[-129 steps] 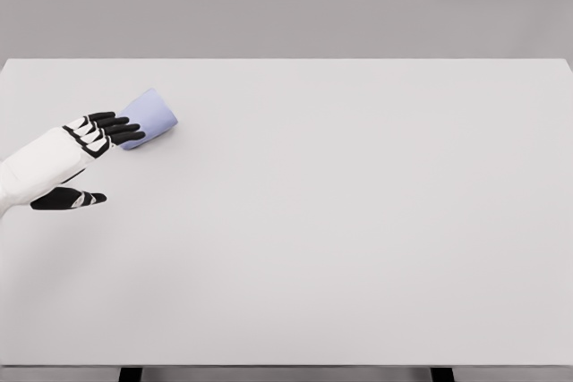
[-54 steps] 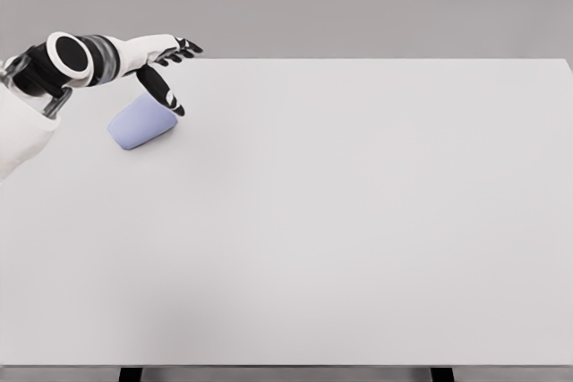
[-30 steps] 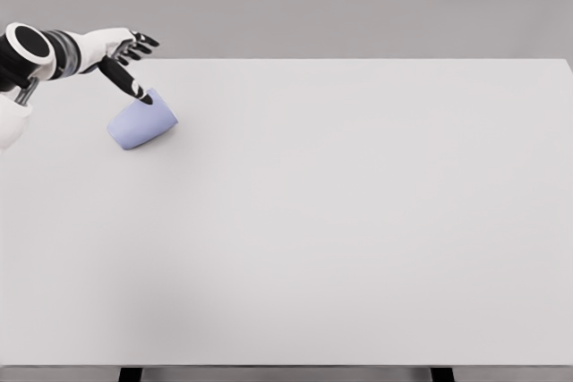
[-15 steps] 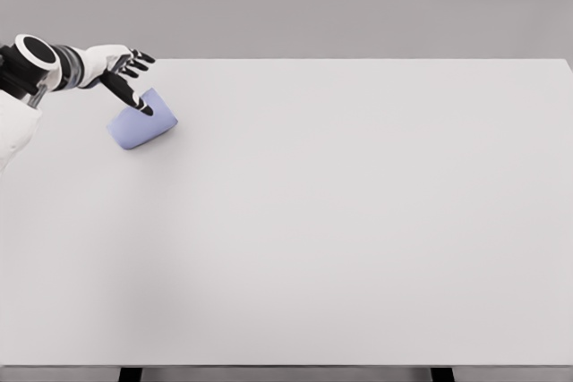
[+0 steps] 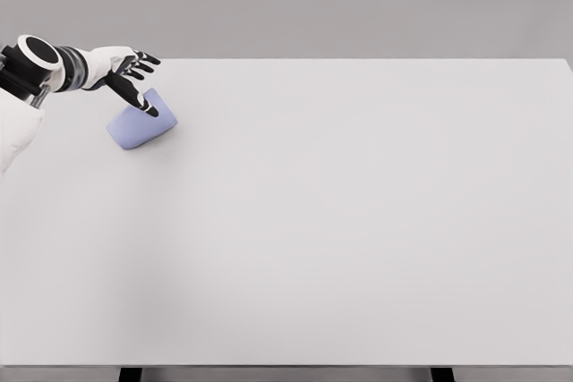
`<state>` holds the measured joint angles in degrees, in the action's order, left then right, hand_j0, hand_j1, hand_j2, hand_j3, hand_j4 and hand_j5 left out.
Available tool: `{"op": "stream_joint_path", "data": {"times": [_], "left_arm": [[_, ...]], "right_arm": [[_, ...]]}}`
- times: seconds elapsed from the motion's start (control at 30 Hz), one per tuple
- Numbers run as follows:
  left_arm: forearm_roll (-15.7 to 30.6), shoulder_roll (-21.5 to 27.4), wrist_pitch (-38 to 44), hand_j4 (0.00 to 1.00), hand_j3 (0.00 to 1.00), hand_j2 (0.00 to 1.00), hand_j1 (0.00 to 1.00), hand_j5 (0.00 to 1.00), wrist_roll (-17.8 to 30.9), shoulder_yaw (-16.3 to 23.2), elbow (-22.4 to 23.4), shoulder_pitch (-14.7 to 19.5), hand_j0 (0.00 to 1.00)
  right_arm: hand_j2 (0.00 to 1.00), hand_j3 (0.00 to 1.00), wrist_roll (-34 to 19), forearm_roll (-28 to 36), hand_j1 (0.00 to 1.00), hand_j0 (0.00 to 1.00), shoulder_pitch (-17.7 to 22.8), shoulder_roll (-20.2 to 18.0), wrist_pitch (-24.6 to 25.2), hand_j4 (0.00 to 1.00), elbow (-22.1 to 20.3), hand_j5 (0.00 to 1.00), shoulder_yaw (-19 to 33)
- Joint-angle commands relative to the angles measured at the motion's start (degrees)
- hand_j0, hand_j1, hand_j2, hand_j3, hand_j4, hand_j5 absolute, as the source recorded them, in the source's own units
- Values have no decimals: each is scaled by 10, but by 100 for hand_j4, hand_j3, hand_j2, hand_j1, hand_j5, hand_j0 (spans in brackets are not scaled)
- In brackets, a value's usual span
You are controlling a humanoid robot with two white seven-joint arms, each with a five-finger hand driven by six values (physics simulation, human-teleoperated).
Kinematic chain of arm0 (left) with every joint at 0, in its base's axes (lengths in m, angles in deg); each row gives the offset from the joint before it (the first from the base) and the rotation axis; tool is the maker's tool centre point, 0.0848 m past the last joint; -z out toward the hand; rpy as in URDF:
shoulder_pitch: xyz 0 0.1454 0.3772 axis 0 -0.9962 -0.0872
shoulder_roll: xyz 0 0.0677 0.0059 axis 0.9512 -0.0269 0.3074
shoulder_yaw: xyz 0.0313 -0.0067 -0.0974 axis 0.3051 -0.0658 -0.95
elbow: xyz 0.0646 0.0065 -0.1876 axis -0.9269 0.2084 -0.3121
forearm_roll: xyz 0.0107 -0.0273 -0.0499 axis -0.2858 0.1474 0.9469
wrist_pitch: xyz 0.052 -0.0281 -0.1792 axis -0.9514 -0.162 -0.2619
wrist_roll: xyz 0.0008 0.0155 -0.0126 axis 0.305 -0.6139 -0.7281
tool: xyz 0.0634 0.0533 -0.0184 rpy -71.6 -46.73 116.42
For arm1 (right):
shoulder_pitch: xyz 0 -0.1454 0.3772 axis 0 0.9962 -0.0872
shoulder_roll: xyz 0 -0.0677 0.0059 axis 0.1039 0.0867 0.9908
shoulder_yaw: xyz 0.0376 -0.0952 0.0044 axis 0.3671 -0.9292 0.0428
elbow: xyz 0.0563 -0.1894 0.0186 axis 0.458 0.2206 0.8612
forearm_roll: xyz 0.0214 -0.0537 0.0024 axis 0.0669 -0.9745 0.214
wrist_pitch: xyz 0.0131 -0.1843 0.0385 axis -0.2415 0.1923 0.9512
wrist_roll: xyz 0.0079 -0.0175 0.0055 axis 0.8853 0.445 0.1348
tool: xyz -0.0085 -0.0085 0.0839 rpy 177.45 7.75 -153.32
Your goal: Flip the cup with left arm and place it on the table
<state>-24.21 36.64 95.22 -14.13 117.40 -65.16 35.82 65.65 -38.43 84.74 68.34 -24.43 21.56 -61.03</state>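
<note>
A pale blue cup [image 5: 141,123] lies on its side on the white table [image 5: 340,221], far left near the back edge. My left hand [image 5: 134,78] hovers just above and behind it, the arm reaching in from the left edge. Its fingers are spread and its black thumb [image 5: 146,105] points down onto the cup's upper side. The hand holds nothing. I see no right arm.
Since a second ago the left hand has shifted slightly right and lower over the cup, thumb now against its upper side. The cup has not moved.
</note>
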Motion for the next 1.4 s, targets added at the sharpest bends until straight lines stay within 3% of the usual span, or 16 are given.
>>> {"op": "stream_joint_path", "data": {"times": [0.0, 0.23, 1.07, 1.37], "left_arm": [[3, 1, -1, 98, 98, 98, 98, 98, 0, 1, 0, 0, 98], [24, 4, -1, 98, 98, 98, 98, 98, 0, 5, 0, -1, 98], [24, 1, -1, 98, 98, 98, 98, 98, 0, 4, 8, -24, 98], [24, -1, -1, 86, 86, 86, 86, 86, 0, 4, 8, -25, 86]], "right_arm": [[100, 100, 0, 0, 100, 100, 0, 0, 0, 100, 0, 100, 0], [100, 100, 0, 0, 100, 100, 0, 0, 0, 100, 0, 100, 0], [100, 100, 0, 0, 100, 100, 0, 0, 0, 100, 0, 100, 0], [100, 100, 0, 0, 100, 100, 0, 0, 0, 100, 0, 100, 0]]}}
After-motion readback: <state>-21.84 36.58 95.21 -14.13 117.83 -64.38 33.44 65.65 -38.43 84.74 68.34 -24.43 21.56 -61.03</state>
